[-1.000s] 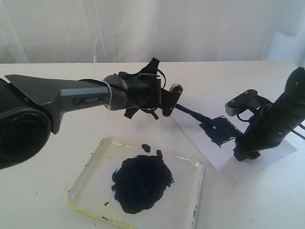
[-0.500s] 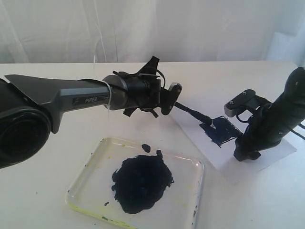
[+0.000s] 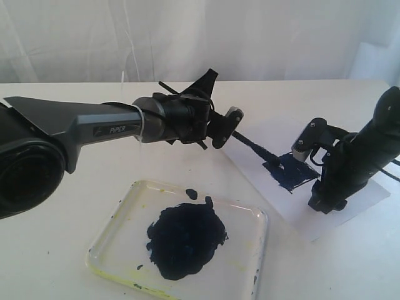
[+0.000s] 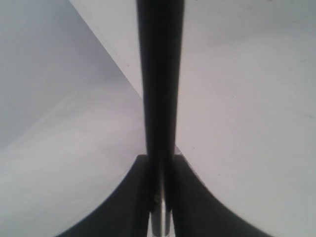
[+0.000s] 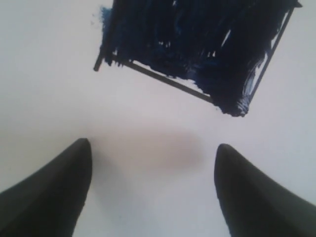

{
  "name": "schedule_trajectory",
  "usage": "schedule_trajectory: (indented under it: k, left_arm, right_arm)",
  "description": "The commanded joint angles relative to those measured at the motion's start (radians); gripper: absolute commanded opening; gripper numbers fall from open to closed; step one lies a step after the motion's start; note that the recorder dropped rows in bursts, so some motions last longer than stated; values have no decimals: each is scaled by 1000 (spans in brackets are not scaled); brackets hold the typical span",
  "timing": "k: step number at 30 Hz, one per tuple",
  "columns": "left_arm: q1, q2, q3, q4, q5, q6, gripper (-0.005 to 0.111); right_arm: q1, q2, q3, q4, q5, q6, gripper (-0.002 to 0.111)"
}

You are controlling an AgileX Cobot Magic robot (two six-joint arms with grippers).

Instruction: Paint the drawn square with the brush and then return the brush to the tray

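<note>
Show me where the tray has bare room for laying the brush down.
Tray: bare strips between the paint blob and the left rim, and between blob and right rim. Centre is crowded. The paper is tight around the painted square, with the right end effector beside it.

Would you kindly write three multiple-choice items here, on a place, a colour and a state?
1. Where is the tip of the long thin black paintbrush? A) at the painted square on the white paper sheet B) in a water jar C) on bare table
2. What colour is the paint blob in the shallow clear plastic tray? A) red B) blue-black C) green
3. How is the right tool? A) shut on the brush B) shut on paper C) open, empty
Key: A, tip lies at the square's edge; B, blob is dark blue-black; C, fingers apart, nothing between.
</note>
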Motion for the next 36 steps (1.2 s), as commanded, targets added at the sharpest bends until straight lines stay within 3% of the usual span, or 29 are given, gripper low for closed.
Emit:
schedule_trajectory:
  k: [1,15,28,36]
  left_arm:
    - [-1,-7,-4,7,43,-18,0]
    - [-1,-7,-4,14,67,-65,0]
    - [-1,-7,-4,22,-4,-83,0]
    - [0,-5,-4,22,22,-79,0]
  right_arm:
    - [-2,17,9,-35,-9,-19,66]
    - [0,17,9,173,95,-10,66]
    - [0,17,9,173,100,-122,66]
    - [0,17,9,173,100,-122,66]
